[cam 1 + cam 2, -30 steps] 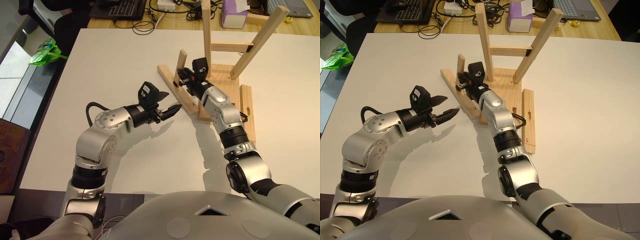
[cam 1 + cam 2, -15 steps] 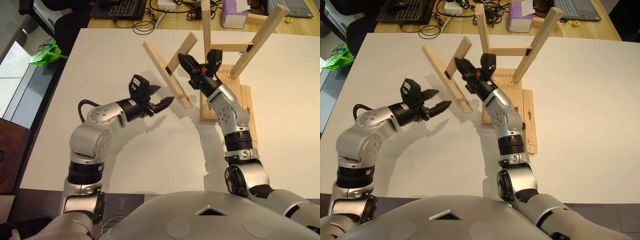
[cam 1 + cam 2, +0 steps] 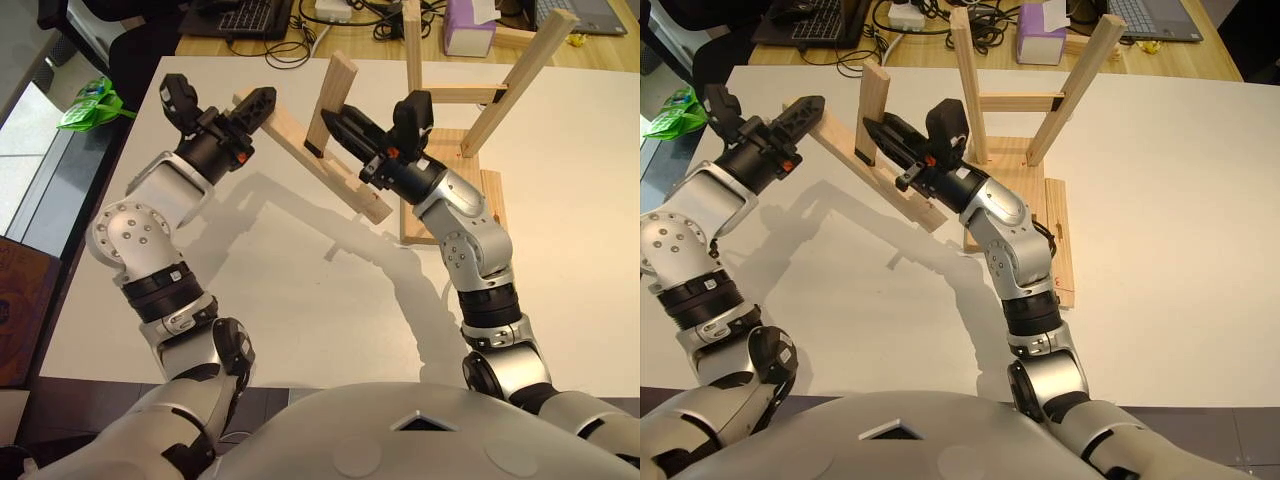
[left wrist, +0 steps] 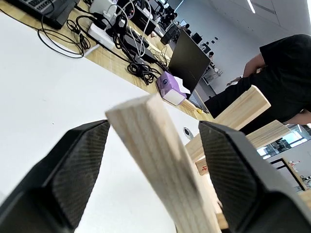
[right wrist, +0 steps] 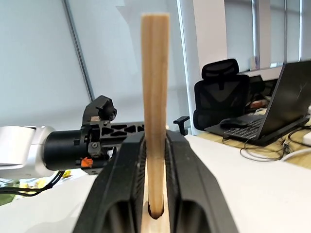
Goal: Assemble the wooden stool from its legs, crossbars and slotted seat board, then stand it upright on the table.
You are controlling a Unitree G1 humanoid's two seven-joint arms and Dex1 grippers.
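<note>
Left of the seat board (image 3: pixel 450 150), the leg frame (image 3: pixel 330 175) is now lifted off the table (image 3: pixel 250 300), clamped in the right gripper (image 3: pixel 332 120), its far end straddled by the raised, open left gripper (image 3: pixel 250 105), so two-handed fitting is readied.

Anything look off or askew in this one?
The loose wooden frame hangs tilted above the table: the right gripper is shut on its short bar, while the left gripper stands open around the long bar's end, not clamping it. Nothing looks broken or spilled.
</note>
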